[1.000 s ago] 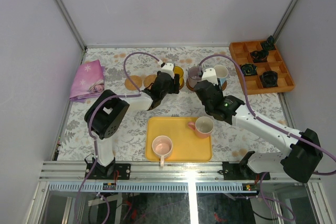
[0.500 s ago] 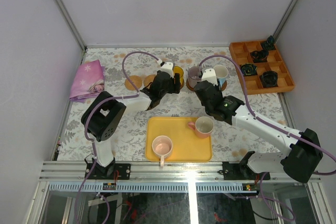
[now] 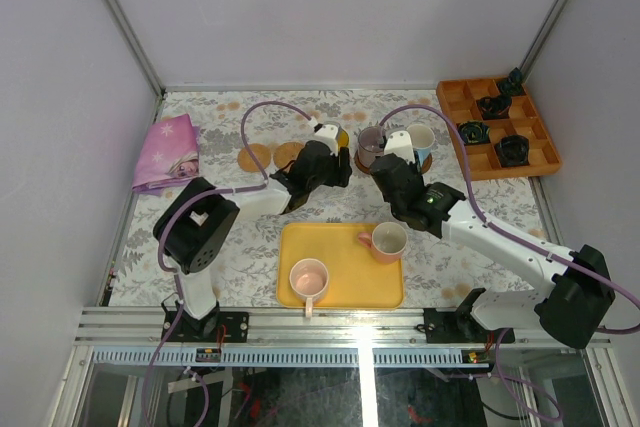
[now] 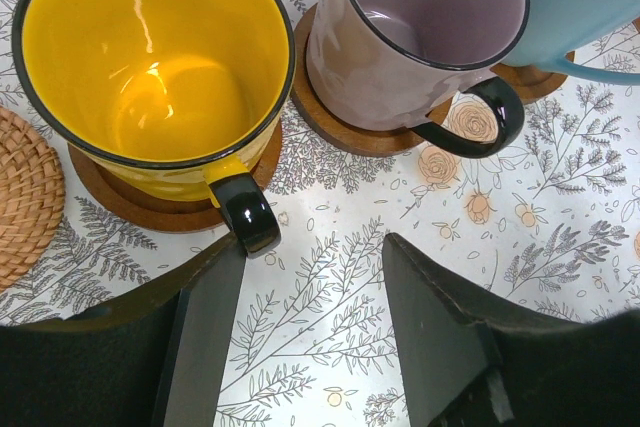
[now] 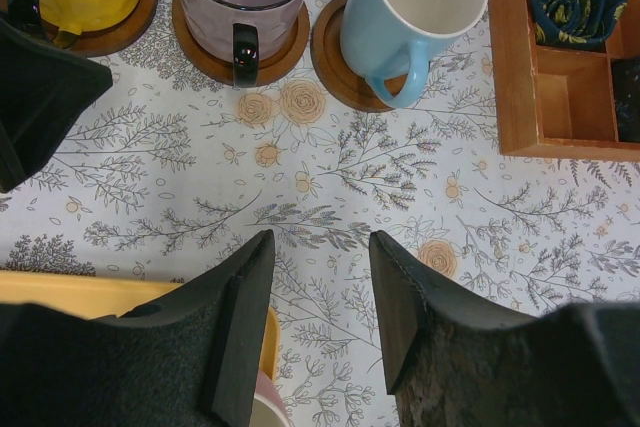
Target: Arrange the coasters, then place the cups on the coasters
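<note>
Left wrist, black-rimmed yellow cup (image 4: 150, 77) on brown coaster (image 4: 120, 202), left gripper (image 4: 312, 247) fingers parted, empty

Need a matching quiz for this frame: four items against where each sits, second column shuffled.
1. yellow cup
2. light blue cup
3. pink cup
4. tan woven coaster

a. on the yellow tray
b. bare, no cup on it
c. on the dark coaster nearest the orange tray
d. on the dark coaster at the left end of the cup row

Pairs: 1-d, 2-c, 3-a, 4-b
</note>
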Controlling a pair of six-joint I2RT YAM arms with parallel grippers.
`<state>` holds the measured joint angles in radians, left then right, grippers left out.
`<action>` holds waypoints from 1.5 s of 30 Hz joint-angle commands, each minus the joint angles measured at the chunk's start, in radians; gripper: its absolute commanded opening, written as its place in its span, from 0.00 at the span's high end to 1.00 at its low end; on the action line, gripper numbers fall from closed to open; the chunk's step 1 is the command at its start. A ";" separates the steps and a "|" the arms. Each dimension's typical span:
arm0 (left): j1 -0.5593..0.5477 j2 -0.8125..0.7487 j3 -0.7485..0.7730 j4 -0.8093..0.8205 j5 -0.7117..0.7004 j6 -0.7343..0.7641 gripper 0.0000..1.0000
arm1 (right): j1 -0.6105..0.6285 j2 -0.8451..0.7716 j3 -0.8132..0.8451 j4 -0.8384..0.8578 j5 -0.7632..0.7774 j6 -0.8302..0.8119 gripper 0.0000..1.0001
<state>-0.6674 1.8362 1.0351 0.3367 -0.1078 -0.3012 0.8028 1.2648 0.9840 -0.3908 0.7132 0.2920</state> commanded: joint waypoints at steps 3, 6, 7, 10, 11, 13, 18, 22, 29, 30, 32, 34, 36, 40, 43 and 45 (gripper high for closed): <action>-0.005 -0.056 -0.018 0.003 -0.032 -0.004 0.38 | -0.009 -0.039 -0.010 0.021 -0.003 0.022 0.50; -0.006 -0.074 -0.022 -0.004 -0.062 0.003 0.33 | -0.009 -0.042 -0.015 0.026 -0.004 0.023 0.50; -0.006 -0.083 -0.023 -0.009 -0.072 0.006 0.32 | -0.008 -0.043 -0.015 0.029 -0.004 0.022 0.50; -0.004 -0.108 -0.029 -0.027 -0.103 0.013 0.29 | -0.008 -0.044 -0.013 0.035 -0.004 0.020 0.50; -0.005 -0.118 -0.031 -0.037 -0.110 0.015 0.28 | -0.008 -0.045 -0.011 0.035 -0.003 0.019 0.50; -0.005 -0.140 -0.031 -0.066 -0.118 0.021 0.27 | -0.008 -0.049 -0.005 0.033 0.000 0.016 0.50; -0.005 -0.211 -0.028 -0.178 -0.065 0.081 0.27 | -0.009 -0.071 0.023 0.028 0.019 0.024 0.48; -0.004 -0.257 -0.022 -0.289 0.078 0.211 0.27 | -0.008 -0.081 0.046 -0.004 0.044 0.059 0.48; -0.006 -0.238 0.160 -0.729 0.470 0.533 0.27 | -0.010 -0.087 0.076 -0.112 0.065 0.164 0.48; -0.006 -0.234 0.173 -0.765 0.503 0.568 0.27 | -0.011 -0.090 0.074 -0.129 0.065 0.184 0.48; -0.006 -0.235 0.173 -0.798 0.566 0.631 0.27 | -0.010 -0.104 0.054 -0.143 0.062 0.220 0.48; -0.006 -0.241 0.168 -0.819 0.628 0.688 0.27 | -0.010 -0.123 0.033 -0.151 0.058 0.245 0.48; -0.006 -0.249 0.162 -0.850 0.712 0.760 0.27 | -0.010 -0.139 0.016 -0.163 0.057 0.268 0.48; -0.006 -0.285 0.115 -0.869 0.811 0.833 0.26 | -0.011 -0.149 0.000 -0.189 0.050 0.295 0.48; -0.011 -0.316 0.081 -0.843 0.850 0.838 0.25 | -0.010 -0.147 -0.009 -0.203 0.042 0.313 0.48; -0.023 -0.345 0.044 -0.780 0.878 0.818 0.23 | -0.010 -0.149 -0.022 -0.207 0.036 0.327 0.48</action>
<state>-0.6727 1.5589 1.1271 -0.4885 0.6510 0.4706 0.8021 1.1286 0.9771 -0.5716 0.7395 0.5587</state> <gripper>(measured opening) 0.754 0.520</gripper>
